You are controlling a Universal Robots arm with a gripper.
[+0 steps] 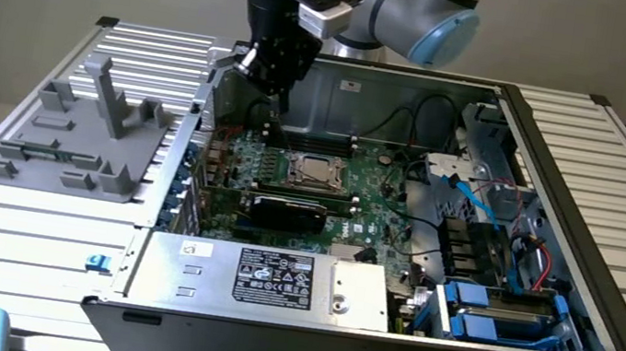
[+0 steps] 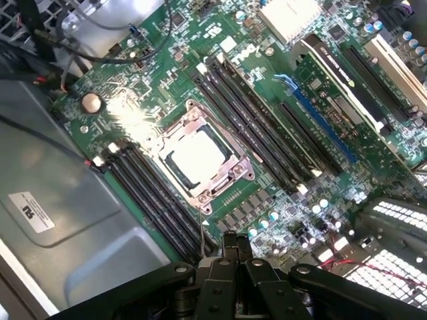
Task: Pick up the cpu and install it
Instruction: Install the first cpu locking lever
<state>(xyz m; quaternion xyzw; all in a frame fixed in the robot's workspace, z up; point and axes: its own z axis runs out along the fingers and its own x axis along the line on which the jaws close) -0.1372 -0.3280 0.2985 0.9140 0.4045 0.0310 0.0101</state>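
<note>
You have the gripper [image 1: 280,101] above the board, jaws pressed together and empty, and the cpu [image 2: 197,157] lies seated in its socket [image 2: 237,175], so installing looks done; any move needs clearance.

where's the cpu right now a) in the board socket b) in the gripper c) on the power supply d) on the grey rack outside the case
a: the cpu lies flat inside the socket frame, and the gripper is shut with nothing in it.
</note>
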